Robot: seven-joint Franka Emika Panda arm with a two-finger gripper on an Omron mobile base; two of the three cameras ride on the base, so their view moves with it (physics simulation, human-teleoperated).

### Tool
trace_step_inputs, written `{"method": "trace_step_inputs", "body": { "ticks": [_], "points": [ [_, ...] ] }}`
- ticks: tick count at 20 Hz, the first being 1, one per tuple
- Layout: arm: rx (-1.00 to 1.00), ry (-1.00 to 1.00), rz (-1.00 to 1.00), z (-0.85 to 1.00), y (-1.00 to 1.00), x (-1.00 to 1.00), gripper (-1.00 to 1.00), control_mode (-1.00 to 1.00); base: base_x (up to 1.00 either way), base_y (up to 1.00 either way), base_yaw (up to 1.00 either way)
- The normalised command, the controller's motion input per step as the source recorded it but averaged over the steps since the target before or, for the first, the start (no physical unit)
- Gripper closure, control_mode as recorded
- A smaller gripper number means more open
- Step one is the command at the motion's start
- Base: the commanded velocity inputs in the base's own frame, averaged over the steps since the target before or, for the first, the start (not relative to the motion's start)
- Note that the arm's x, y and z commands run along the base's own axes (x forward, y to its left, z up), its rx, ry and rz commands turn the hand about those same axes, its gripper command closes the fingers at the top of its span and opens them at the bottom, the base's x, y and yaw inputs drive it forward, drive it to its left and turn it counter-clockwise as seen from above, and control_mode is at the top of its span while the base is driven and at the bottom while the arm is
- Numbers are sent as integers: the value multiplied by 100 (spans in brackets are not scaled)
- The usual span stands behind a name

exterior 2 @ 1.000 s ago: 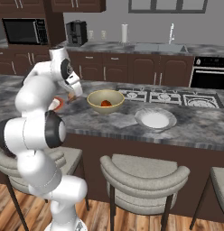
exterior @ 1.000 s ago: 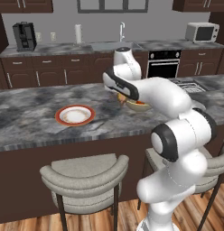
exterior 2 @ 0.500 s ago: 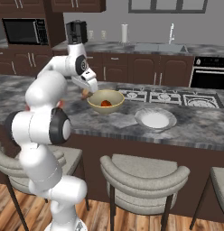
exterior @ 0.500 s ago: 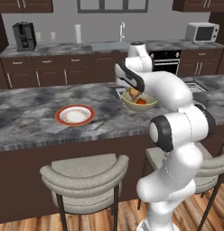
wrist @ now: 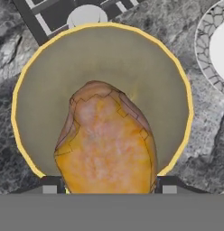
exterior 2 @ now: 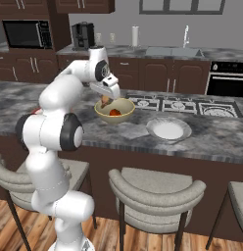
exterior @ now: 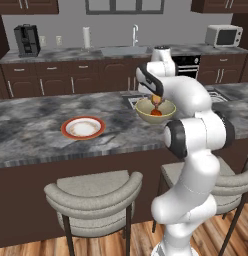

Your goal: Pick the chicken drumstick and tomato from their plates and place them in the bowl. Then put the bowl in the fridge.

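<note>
Left base view: the gripper (exterior: 156,101) is hanging over the tan bowl (exterior: 155,111) on the grey marbled counter (exterior: 31,125), clamped on the chicken drumstick (exterior: 156,100); something red, apparently the tomato (exterior: 155,113), is lying in the bowl under it.
Left base view, plates: the red-rimmed plate (exterior: 83,127) is sitting bare, well to the left of the bowl.
Left base view, room: a sink (exterior: 123,50), a microwave (exterior: 224,35) and a coffee maker (exterior: 26,40) are standing along the back counter; two stools (exterior: 93,195) are standing in front.
Right base view: the tomato (exterior 2: 114,112) is showing more plainly inside the bowl (exterior 2: 115,110), and the drumstick (exterior 2: 105,102) is half hidden behind the hand.
Right base view, plates: the white-grey plate (exterior 2: 168,129) is lying bare just right of the bowl, with a cooktop (exterior 2: 184,106) behind it.
Hand view: the drumstick (wrist: 107,144) is filling the gap between the finger tips (wrist: 51,183), covering the tomato; the bowl's rim (wrist: 181,85) is ringing it.
Hand view, cut off: the white-grey plate (wrist: 212,49) is running off the right edge.
</note>
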Motion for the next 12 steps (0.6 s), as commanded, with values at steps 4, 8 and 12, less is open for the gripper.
{"method": "trace_step_inputs", "body": {
  "ticks": [4, 8, 12],
  "points": [
    [0, 0, 7, -20, -10, 48, 100, -100, 0, 0, 0],
    [1, 0, 5, -24, -2, 29, 100, -100, 0, 0, 0],
    [4, 0, 0, -19, 2, 31, 100, -100, 0, 0, 0]
  ]
}}
